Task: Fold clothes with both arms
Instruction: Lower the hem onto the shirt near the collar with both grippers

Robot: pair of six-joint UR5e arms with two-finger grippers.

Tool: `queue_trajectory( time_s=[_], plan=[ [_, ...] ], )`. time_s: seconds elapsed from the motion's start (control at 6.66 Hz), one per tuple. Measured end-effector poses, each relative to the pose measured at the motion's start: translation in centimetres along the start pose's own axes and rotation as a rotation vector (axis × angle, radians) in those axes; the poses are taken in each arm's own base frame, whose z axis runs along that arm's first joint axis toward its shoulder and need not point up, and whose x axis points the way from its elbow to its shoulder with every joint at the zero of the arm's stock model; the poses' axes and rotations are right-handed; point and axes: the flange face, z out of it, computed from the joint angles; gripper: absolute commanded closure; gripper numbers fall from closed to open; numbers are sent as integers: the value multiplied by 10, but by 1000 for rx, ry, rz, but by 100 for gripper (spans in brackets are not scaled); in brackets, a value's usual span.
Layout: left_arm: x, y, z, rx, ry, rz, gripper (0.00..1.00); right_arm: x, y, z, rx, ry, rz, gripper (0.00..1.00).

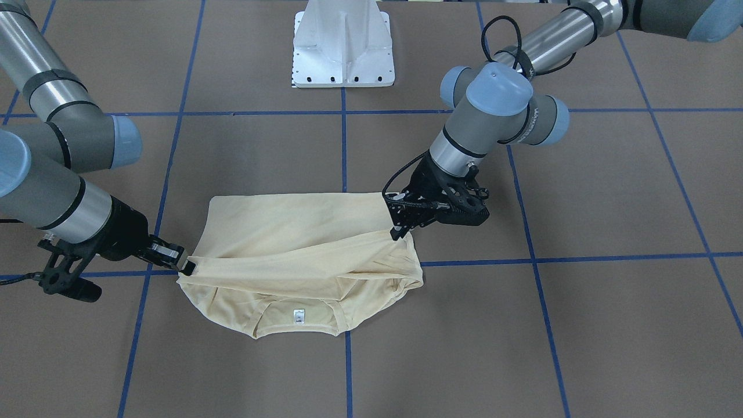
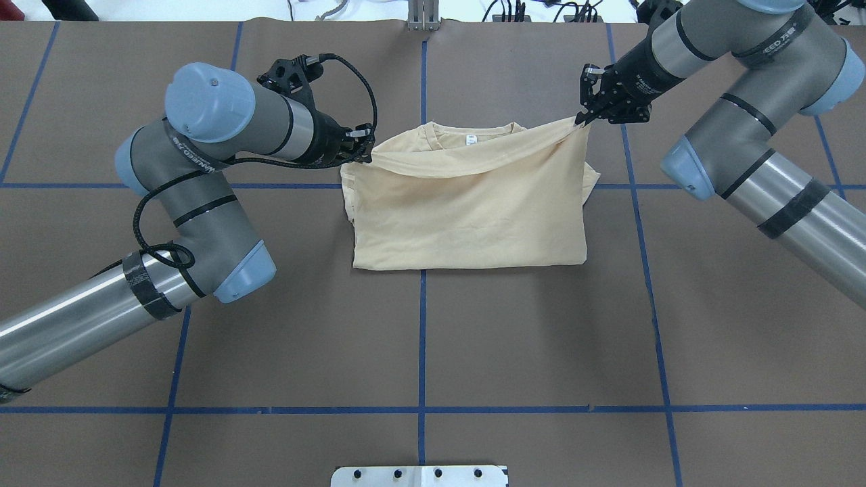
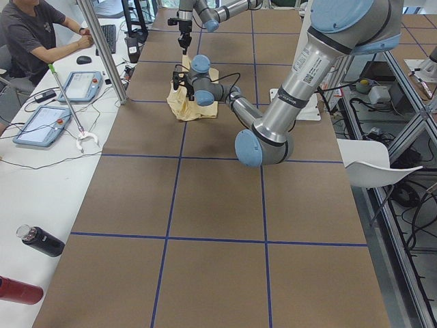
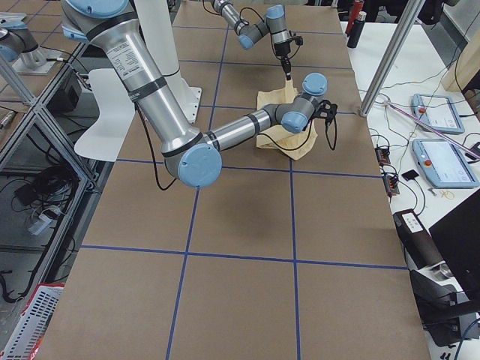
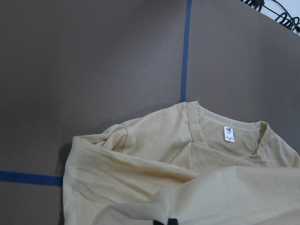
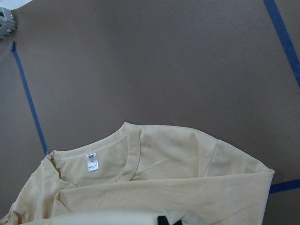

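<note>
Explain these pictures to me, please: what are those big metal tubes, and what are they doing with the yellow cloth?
The tubes are the robot's left arm and right arm, each ending in a black two-finger gripper. All six pictures show one moment: one camera looks down from behind the robot, one faces it from across the table, two look along the table from its ends, and one sits on each wrist. On the brown table, marked with blue tape lines, lies a pale cream-yellow T-shirt, partly folded, its collar and neck label showing. The left gripper and the right gripper each pinch a corner of the top layer, holding its edge stretched between them near the collar.
</note>
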Motion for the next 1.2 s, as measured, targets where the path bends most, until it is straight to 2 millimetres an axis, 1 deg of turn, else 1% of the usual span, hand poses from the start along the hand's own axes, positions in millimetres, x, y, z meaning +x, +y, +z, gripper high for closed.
queue_trajectory(
  time_s=[0.3,0.45,0.6,0.9,1.05,1.2],
  plan=[
    [3,-31,10,41,-23,-17,100,-10,-10,11,22,15,6,100],
    [-4,-44,15,59,-44,-26,100,-17,-14,16,32,21,8,100],
    [-12,-52,22,75,-68,-34,100,-19,-17,17,39,25,10,100],
    [-25,-60,41,87,-94,-40,100,-15,-23,23,62,40,19,100],
    [-29,-62,48,88,-94,-40,100,-15,-26,26,70,48,22,100],
    [-29,-63,51,88,-93,-40,100,-16,-27,30,74,53,23,100]
  ],
)
